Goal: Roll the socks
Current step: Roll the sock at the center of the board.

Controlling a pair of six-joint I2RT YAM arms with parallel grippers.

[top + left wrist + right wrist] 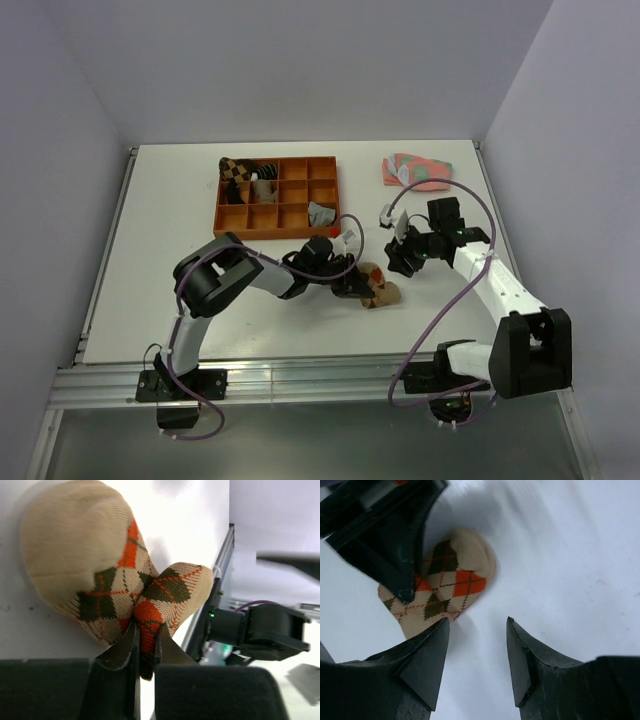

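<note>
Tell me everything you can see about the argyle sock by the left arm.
The argyle sock is a tan ribbed knit with orange and dark-green diamonds crossed by thin orange lines. It lies bunched on the white table, folded into two rounded lobes, the larger one mostly plain tan. The left end effector is closed on the fold where the lobes meet, pinching an orange diamond. The right end effector hovers open beside it without touching. Nothing else touches it.
</note>
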